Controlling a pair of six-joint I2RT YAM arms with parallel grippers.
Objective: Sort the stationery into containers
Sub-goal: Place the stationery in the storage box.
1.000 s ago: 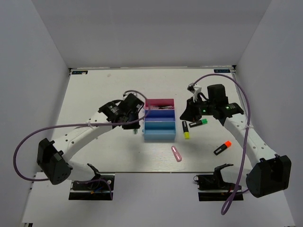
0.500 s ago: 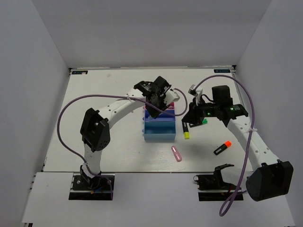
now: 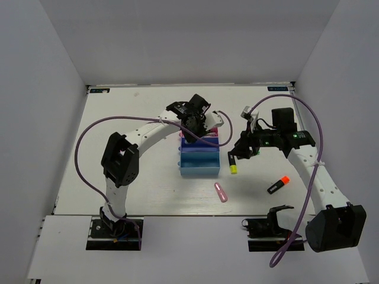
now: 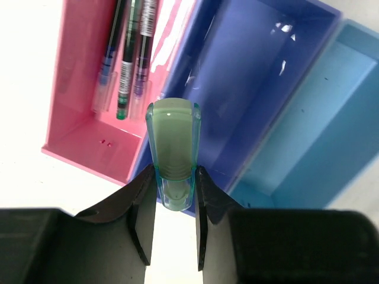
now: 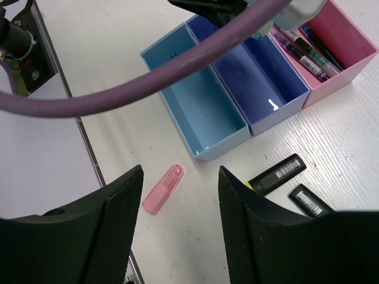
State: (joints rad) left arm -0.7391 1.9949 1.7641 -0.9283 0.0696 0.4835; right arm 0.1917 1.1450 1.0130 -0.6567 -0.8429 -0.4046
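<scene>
1 mint-green plastic stick (image 4: 173,139), pinched in left tool (image 4: 174,178), best shifted toward 1 o'clock farther over dark-blue rectangular tray (image 4: 254,100) before release; right tool (image 5: 179,178) wide, empty.

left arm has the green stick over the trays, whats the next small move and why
Probably nudge the left gripper a little farther over the dark blue tray, then open. It grips the green stick over the near end of that tray, so a drop here could catch the rim. The pink tray holds pens; the dark blue one looks empty.
</scene>
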